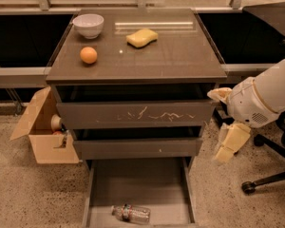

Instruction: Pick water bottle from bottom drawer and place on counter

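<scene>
The water bottle [130, 213] lies on its side near the front of the open bottom drawer [137, 182], cap to the left. The counter [156, 56] is the grey-brown top of the cabinet. My gripper [232, 143], cream-coloured at the end of the white arm [263, 99], hangs to the right of the cabinet at the height of the middle drawer. It is well above and to the right of the bottle and holds nothing that I can see.
On the counter are a white bowl [89, 24], an orange [88, 55] and a yellow sponge [142, 37]. The top two drawers are slightly ajar. A cardboard box [42, 132] stands at the left. An office chair base [268, 177] is at the right.
</scene>
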`<state>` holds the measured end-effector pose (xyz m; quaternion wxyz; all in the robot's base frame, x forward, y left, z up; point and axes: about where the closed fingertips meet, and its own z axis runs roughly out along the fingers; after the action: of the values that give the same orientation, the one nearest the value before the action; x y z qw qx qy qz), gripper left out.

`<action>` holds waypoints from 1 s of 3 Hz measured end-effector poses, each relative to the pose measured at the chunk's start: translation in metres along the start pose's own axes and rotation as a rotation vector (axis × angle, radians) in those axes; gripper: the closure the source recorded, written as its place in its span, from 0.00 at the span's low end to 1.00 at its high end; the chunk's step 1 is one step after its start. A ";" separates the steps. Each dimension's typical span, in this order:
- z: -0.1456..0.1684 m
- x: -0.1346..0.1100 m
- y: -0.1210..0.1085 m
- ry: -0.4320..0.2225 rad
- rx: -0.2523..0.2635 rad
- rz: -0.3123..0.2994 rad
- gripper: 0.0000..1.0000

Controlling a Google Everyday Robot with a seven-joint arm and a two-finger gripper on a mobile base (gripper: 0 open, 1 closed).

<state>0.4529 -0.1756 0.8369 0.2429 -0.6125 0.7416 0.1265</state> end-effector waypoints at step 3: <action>0.124 0.020 0.006 0.066 -0.076 -0.072 0.00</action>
<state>0.4699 -0.1311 0.7208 0.1992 -0.6512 0.7214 0.1256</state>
